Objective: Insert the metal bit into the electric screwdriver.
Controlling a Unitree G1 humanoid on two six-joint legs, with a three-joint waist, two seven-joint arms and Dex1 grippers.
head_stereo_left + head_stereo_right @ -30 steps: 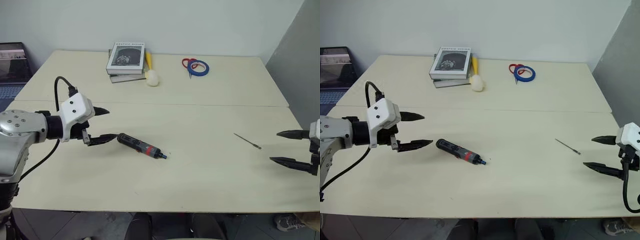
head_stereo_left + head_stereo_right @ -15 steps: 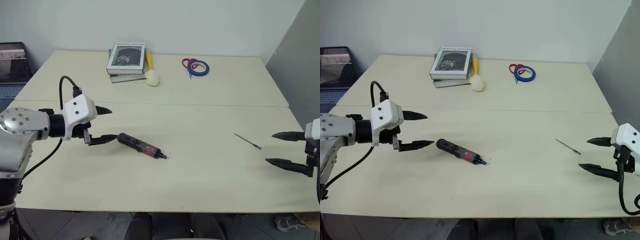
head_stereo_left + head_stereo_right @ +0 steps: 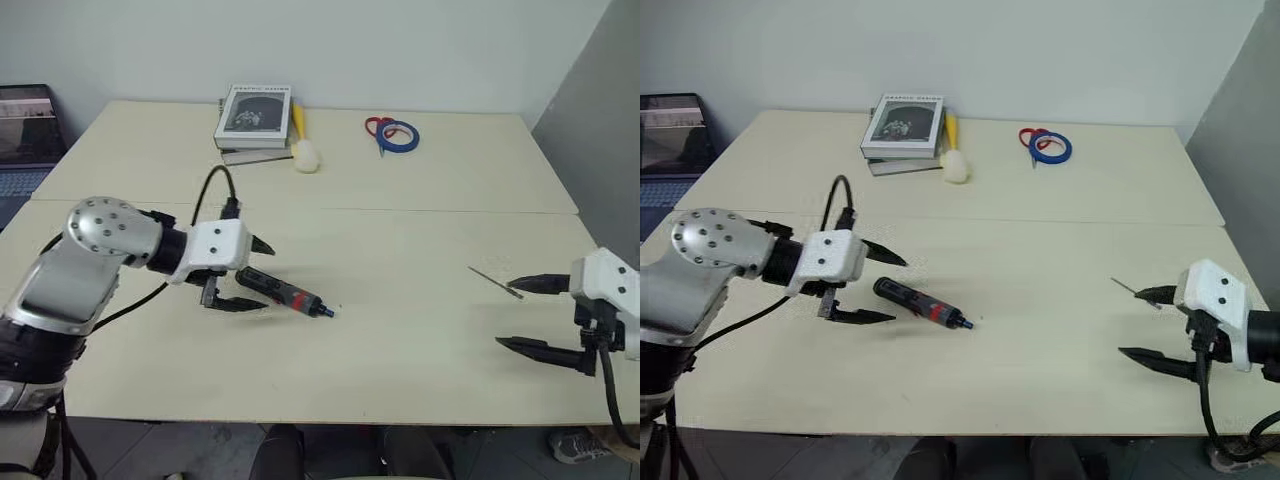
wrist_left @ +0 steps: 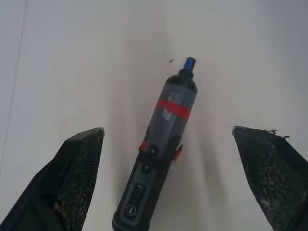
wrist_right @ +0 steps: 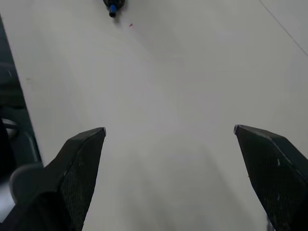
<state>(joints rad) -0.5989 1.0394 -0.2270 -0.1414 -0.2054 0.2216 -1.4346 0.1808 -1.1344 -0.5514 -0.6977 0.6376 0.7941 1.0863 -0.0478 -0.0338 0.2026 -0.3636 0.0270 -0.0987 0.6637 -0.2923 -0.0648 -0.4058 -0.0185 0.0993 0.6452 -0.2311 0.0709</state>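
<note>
The electric screwdriver (image 3: 285,293) lies flat on the cream table, black and grey with a red band and a blue tip pointing right. My left gripper (image 3: 270,279) is open and straddles its rear half, one finger on each side, touching nothing. In the left wrist view the screwdriver (image 4: 166,144) lies between the two spread fingers (image 4: 79,168). The metal bit (image 3: 493,281), a thin grey rod, lies on the table to the right. My right gripper (image 3: 505,314) is open and empty, its upper fingertip just at the bit's near end.
At the back of the table (image 3: 400,370) are stacked books (image 3: 250,120), a yellow-handled tool with a white head (image 3: 303,150), and red scissors with a blue tape roll (image 3: 395,133). A laptop (image 3: 25,130) stands at far left. A grey wall (image 3: 600,120) bounds the right.
My left gripper swung right and rolled, coming over the screwdriver's rear from beside it. My right gripper moved left up to the bit. Both stayed open.
</note>
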